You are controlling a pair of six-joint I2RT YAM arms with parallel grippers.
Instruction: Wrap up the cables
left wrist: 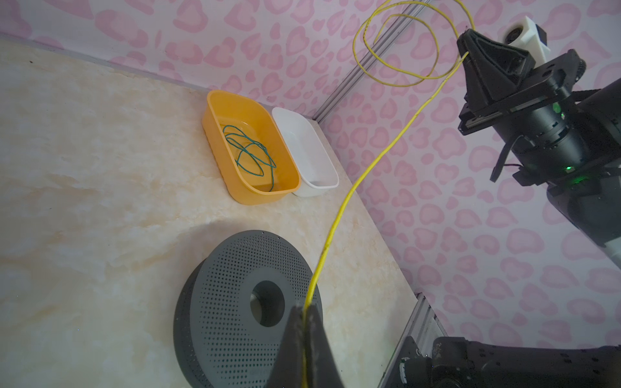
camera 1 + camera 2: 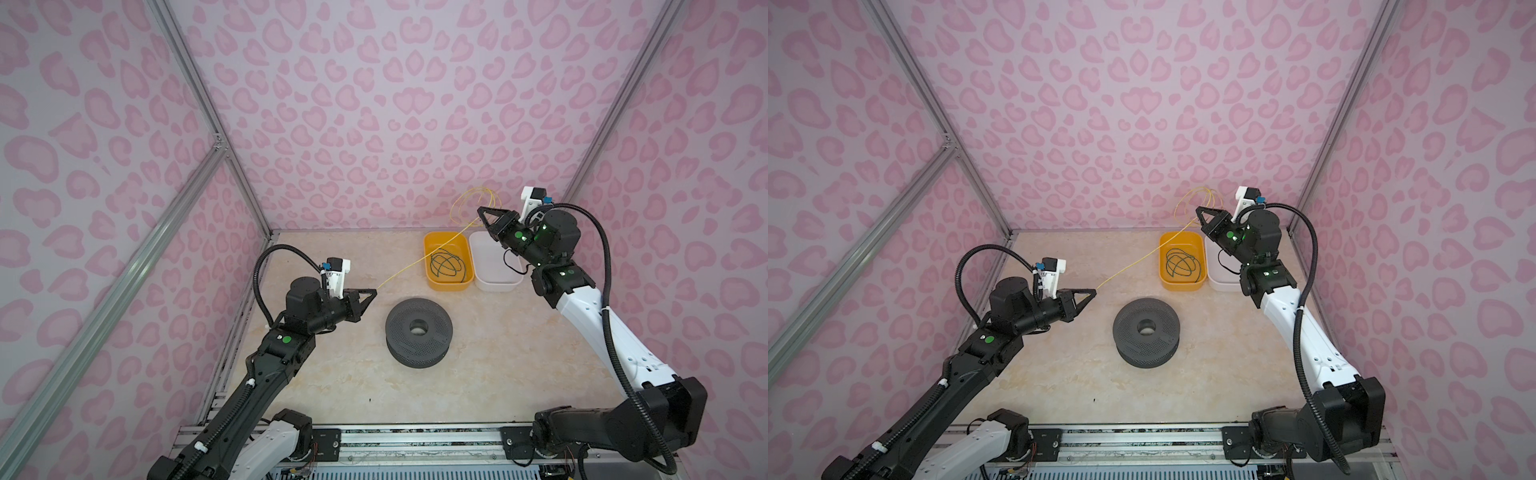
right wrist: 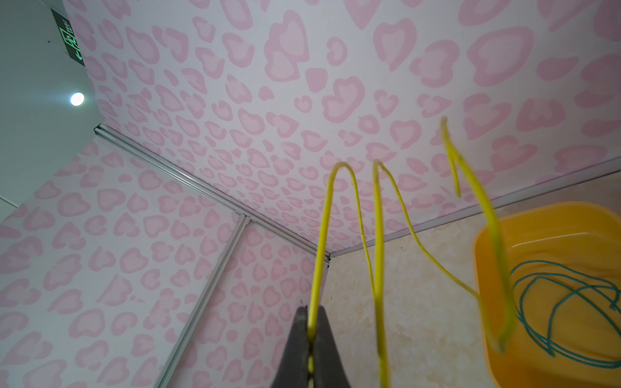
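Both top views: two cables, two tubs, one spool. The left gripper [image 2: 373, 292] is pinching the yellow cable [image 2: 419, 259], and the right gripper [image 2: 481, 209] is pinching its loops above the tubs. The green cable [image 2: 446, 264] is lying in the orange tub [image 2: 428, 253], which is touching the white tub [image 2: 496, 284]. The grey spool [image 2: 417, 336] is sitting mid-table.
Left wrist: the jaws are pressing together on the yellow cable [image 1: 379, 158].
Right wrist: the jaws are clamping one yellow loop, and three loops are showing.

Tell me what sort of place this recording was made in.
Probably a purpose-built robot data-collection booth: pink heart-print wall panels on aluminium framing enclose a marble-look tabletop, with two robot arms mounted on a rail along its near edge.
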